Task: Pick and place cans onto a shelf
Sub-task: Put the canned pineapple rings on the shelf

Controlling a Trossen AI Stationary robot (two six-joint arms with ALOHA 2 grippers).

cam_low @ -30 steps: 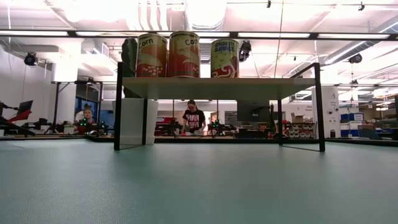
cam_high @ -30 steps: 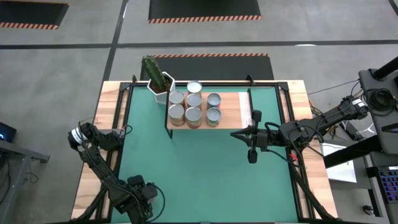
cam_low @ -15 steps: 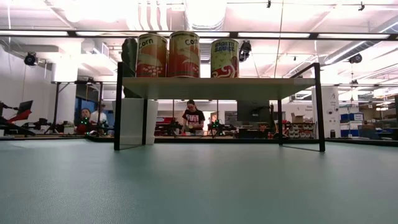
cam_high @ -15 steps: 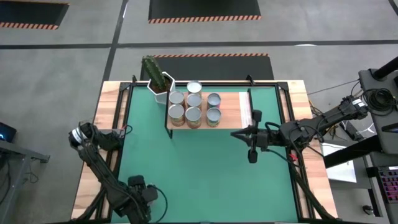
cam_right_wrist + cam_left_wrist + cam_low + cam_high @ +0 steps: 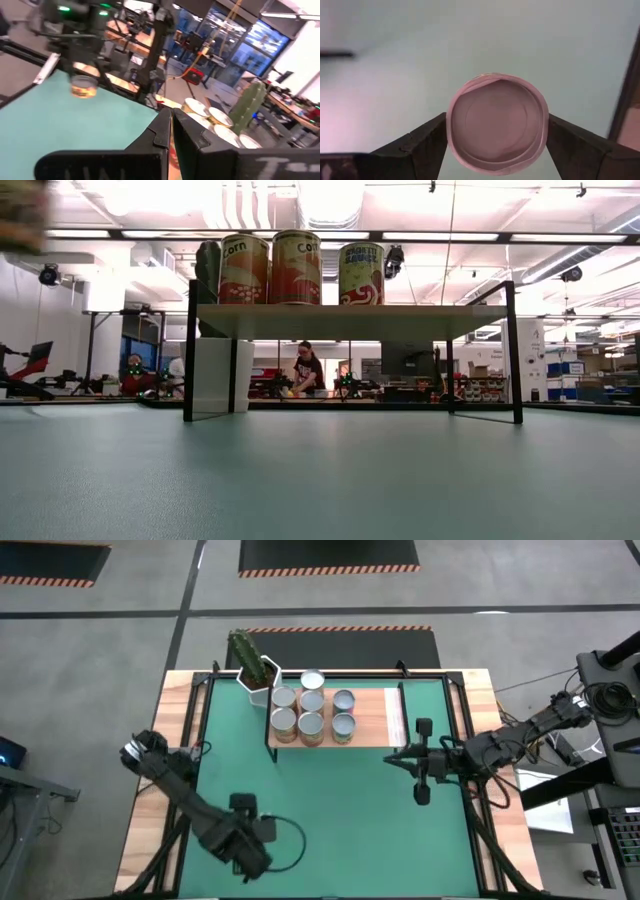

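My left gripper (image 5: 245, 833) hangs over the near left of the green mat (image 5: 330, 810), pointing down, shut on a can (image 5: 496, 122) with a pale round top. The right wrist view shows this can (image 5: 82, 88) below the left gripper, above the mat. In the low view it is a blur (image 5: 20, 210) at the upper left. Several more cans (image 5: 312, 712) stand upright on the wood-topped shelf (image 5: 372, 720) at the far side. My right gripper (image 5: 392, 758) is shut and empty, held level above the mat, just near of the shelf's right end. My left gripper pinches the can by its round side wall (image 5: 451, 125), one finger (image 5: 427, 145) on each opposite side, just below the top rim. The fingers come from above, pointing down. The can hangs upright and lifted clear of the mat.
A cactus in a white hexagonal pot (image 5: 255, 668) stands at the shelf's far left corner. The shelf's top stands on thin black legs (image 5: 190, 350). Bare mat lies between the two arms. People are at benches in the room behind the table (image 5: 308, 370).
My left gripper has risen with the can and gone toward the table's far and right edges, rolling about its own axis. The can now shows at the low view's upper left. My right gripper has drawn back slightly toward the right edge.
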